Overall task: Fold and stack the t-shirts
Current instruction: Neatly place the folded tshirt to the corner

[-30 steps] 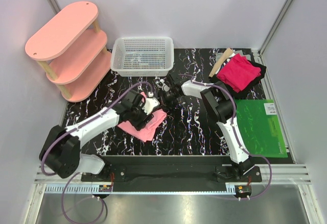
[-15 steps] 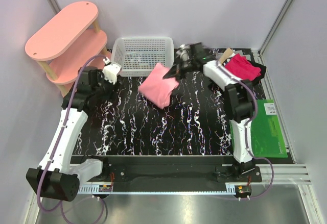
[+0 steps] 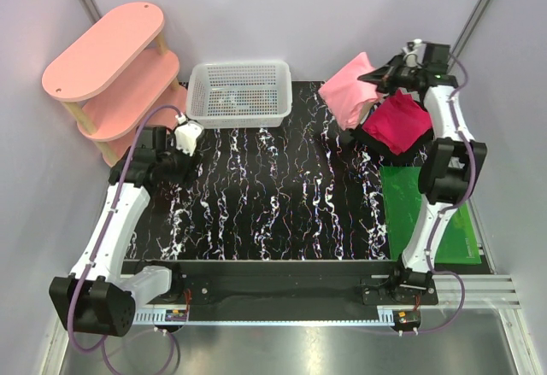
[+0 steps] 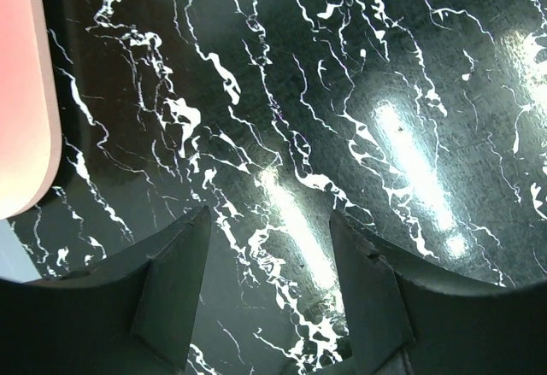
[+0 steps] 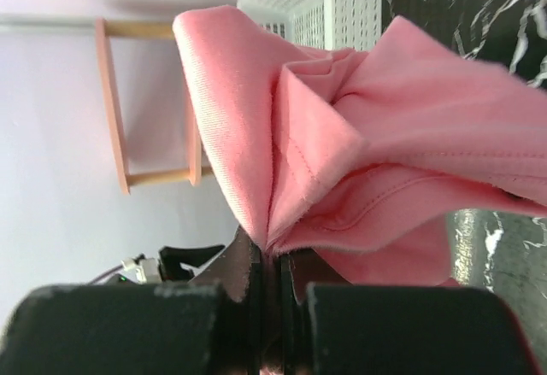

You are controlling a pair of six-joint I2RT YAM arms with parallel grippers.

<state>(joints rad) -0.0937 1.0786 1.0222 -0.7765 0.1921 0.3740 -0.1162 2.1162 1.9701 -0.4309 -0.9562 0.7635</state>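
the salmon-pink t-shirt (image 3: pixel 349 91) hangs bunched in the air over the far right of the table (image 3: pixel 273 204). its cloth is gathered into deep creases, and a stitched hem shows in the right wrist view. the right gripper (image 3: pixel 382 74) is clamped tight on that bunch, jaws almost together with cloth pinched between them. the magenta-red t-shirt (image 3: pixel 398 122) lies loosely folded near the far right corner, just below the hanging one, on what looks like a dark cloth (image 3: pixel 432 119), though i cannot be sure.

the left gripper (image 3: pixel 183 136) stands partly open and holds nothing, over bare marbled top close to the pink shelf unit (image 3: pixel 111 67). the white basket (image 3: pixel 239 93) sits at the far edge. the green mat (image 3: pixel 432 213) lies along the right edge. a broad stretch of marbled top shows between the basket and the arm bases.
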